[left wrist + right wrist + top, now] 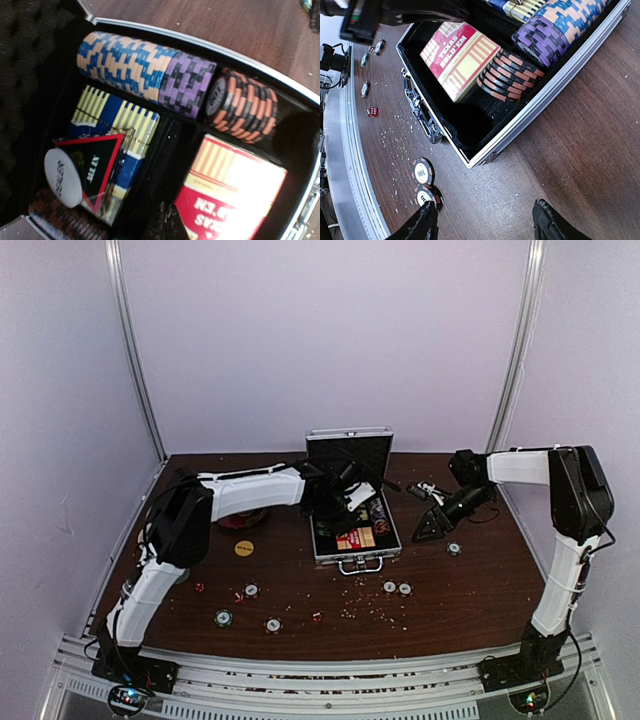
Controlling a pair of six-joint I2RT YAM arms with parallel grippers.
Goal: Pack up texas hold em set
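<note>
The silver case lies open mid-table, lid up. In the left wrist view it holds rows of blue-tan chips, purple chips, orange-black chips, a blue card box and the red-yellow card box. My left gripper reaches into the case; its dark tips meet, shut and empty. My right gripper is open over bare table by the case's front right corner. Its left finger overlaps a loose chip. Chips, red dice and the yellow disc lie loose on the table.
A red bowl sits partly under the left arm. More chips lie at the front and right. Pale crumbs litter the front of the table. A small dark wrist camera sits behind the right gripper.
</note>
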